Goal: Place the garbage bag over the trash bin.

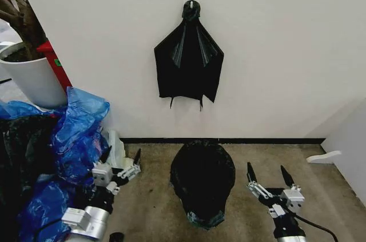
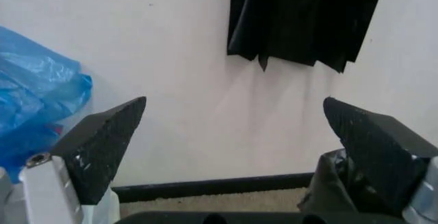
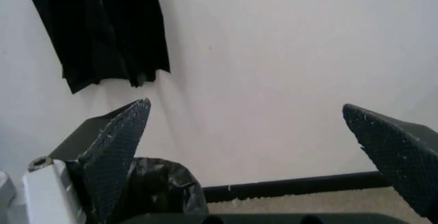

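Left gripper [image 1: 121,169] and right gripper [image 1: 270,181] spread wide, empty, flanking garbage bag [image 1: 202,180] between them, seemingly already draped over trash bin, rim hidden; little apparently left.

The left pincer [image 1: 122,163] and right pincer [image 1: 267,176] each carry two tapering black fingers [image 2: 102,144] with a fine-grained, speckled inner face, set on white and silver blocks. Silver cylindrical wrists sit behind, and a black cable trails from the right one.
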You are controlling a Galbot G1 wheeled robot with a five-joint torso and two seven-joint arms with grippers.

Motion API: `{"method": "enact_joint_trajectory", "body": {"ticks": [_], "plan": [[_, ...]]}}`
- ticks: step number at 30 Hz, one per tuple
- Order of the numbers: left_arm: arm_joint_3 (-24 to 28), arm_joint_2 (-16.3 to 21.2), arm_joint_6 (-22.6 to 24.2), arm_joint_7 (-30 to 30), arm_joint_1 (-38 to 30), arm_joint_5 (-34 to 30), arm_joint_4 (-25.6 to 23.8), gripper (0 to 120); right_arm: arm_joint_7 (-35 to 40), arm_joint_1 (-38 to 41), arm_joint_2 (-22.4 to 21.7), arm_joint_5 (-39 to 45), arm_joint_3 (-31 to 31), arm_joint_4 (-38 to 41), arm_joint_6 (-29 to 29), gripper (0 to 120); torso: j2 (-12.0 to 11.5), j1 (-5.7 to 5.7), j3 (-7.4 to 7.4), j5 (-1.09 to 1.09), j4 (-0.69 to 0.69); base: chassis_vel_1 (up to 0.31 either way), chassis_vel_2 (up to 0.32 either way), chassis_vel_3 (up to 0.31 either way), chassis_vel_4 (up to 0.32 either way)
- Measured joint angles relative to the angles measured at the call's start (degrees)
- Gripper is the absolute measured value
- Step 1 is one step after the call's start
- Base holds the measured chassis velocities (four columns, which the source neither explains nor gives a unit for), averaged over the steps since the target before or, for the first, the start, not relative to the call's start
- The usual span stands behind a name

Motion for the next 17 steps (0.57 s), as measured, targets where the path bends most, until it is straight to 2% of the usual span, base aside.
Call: {"method": "enact_joint_trajectory", "body": {"ticks": [17], "plan": [[-1.24, -0.60, 1.45, -0.52, 1.39, -0.07, -2.58, 100, -1.42, -1.34, -0.91, 1.74, -0.14, 0.53, 1.74, 100, -0.01, 0.00, 0.01, -0.01, 0.01, 0.000, 0.000, 0.000, 0.000]]}}
